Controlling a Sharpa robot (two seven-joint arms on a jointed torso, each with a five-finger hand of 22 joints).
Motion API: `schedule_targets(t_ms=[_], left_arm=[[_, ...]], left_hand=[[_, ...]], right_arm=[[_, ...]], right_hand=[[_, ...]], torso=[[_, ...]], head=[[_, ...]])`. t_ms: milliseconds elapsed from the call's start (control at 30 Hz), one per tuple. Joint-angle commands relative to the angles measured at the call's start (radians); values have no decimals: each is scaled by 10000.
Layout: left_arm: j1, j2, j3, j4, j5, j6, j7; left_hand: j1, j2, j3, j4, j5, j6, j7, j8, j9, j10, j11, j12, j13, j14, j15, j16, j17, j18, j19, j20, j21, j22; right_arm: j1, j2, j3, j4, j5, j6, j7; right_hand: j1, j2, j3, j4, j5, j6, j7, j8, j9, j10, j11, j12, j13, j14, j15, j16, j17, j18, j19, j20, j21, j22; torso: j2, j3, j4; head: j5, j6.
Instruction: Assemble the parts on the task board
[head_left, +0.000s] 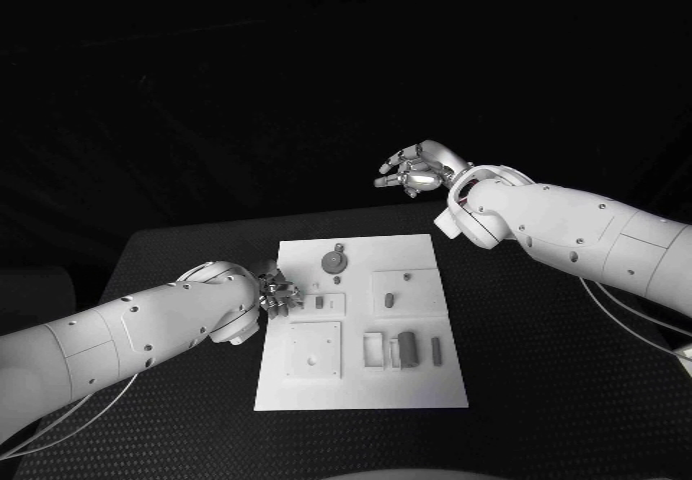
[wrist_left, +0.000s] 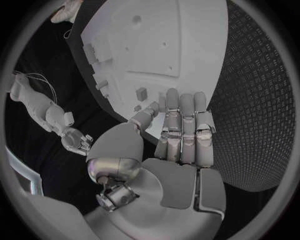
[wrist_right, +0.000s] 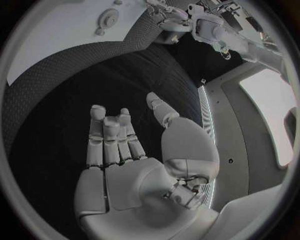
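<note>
Reaching over the left edge of the white board (head_left: 361, 390) on the worktop (head_left: 548, 400), the left hand (wrist_left: 181, 130) holds a small part, fingers straight and together. It may knock the small parts (head_left: 404, 348) sideways. The right hand (head_left: 418, 170) hangs half open, well away.

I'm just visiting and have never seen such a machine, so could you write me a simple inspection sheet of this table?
Surface: black textured table.
Job's things: white rectangular task board mid-table, small grey parts and a round grey disc on it.
Clutter: nothing seen.
Hands: silver left hand at the board's left edge, fingers extended, holding a small part; silver right hand raised beyond the table's far edge, empty.
Cables: thin wires under the right arm.
Surroundings: dark.
</note>
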Motion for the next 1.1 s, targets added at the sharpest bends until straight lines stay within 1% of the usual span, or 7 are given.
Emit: schedule_targets(t_ms=[33,400,667,933,1100], left_arm=[[-39,27,-23,38,-168,388,-84],[-39,25,-23,41,-228,412,-67],[-39,41,-23,28,-228,423,-67],[-39,35,-23,40,-228,589,-62],[-39,38,-23,49,-230,654,-67]], left_hand=[[18,110,59,12,67,293,-209,52,-11,72,-2,55,26,64,-1,49,20,-56,100,-7,58,30],[10,100,80,9,221,329,-227,81,-13,87,-24,110,113,67,-21,95,72,-58,128,-30,79,137],[10,107,86,8,241,335,-231,88,-13,89,-28,122,133,69,-24,103,82,-57,134,-34,83,160],[11,108,92,6,261,345,-236,97,-11,93,-34,138,156,73,-29,114,93,-57,142,-40,87,187],[14,107,95,5,266,346,-238,100,-10,93,-37,143,165,75,-31,117,97,-56,144,-42,88,197]], right_arm=[[-4,3,5,4,-8,113,53],[-8,-15,5,10,-8,114,54],[-12,-18,5,7,-8,115,58],[-13,-30,5,7,-8,111,57],[-13,-31,5,19,-8,111,54]], right_hand=[[-92,5,-2,65,-16,-21,70,-19,-15,-87,-9,51,-11,-70,11,23,-12,205,3,-39,-35,99],[-90,4,-2,62,-17,-23,70,-18,-16,-87,-9,53,-16,-69,11,24,-17,205,4,-38,-38,100],[-90,2,-2,60,-17,-24,71,-17,-17,-88,-9,54,-19,-69,11,25,-20,205,4,-38,-40,100],[-92,3,-3,62,-17,-24,71,-16,-18,-88,-9,56,-23,-69,11,25,-24,205,6,-37,-42,100],[-92,3,-3,61,-17,-25,71,-15,-19,-88,-9,57,-25,-69,11,25,-26,205,6,-37,-43,100]], torso=[[2,4,-2],[1,-1,2],[2,2,-2],[4,0,2],[0,5,2]], head=[[-10,-5],[-29,-7],[-37,8],[-50,-9],[-51,-7]])
